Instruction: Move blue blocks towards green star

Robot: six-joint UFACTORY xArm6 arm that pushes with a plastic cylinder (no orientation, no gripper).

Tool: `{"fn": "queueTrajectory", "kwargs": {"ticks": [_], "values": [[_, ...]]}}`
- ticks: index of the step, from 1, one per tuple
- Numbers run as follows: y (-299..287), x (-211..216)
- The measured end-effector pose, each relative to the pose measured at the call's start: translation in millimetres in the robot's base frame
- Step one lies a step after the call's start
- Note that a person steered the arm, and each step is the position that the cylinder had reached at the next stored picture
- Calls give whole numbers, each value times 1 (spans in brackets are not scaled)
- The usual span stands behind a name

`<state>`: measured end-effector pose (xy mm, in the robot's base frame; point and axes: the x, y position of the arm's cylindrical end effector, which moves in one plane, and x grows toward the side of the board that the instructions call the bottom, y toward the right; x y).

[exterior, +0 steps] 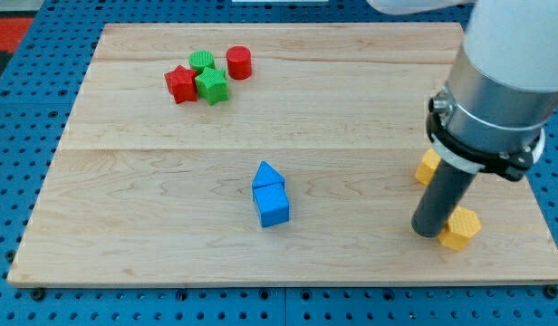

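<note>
Two blue blocks (270, 195), touching, were seen near the middle of the wooden surface (351, 109), slightly toward the near edge. The green star (211, 85) was clustered far left with a red star (180, 83), a green cylinder (202, 62) and a red cylinder (239, 62). My tip (428, 232) was placed at near right, well apart from the blue blocks, just beside a yellow block (460, 227); another yellow block (428, 167) was partly hidden behind the rod. The end effector was a rod without fingers, so no state could be told.
</note>
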<state>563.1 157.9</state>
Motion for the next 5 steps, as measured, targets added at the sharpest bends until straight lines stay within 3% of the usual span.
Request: {"fn": "queueTrajectory", "kwargs": {"ticks": [1, 2, 3, 4, 5], "values": [[-64, 22], [-160, 13], [-178, -65], [-197, -109], [-247, -97]]}}
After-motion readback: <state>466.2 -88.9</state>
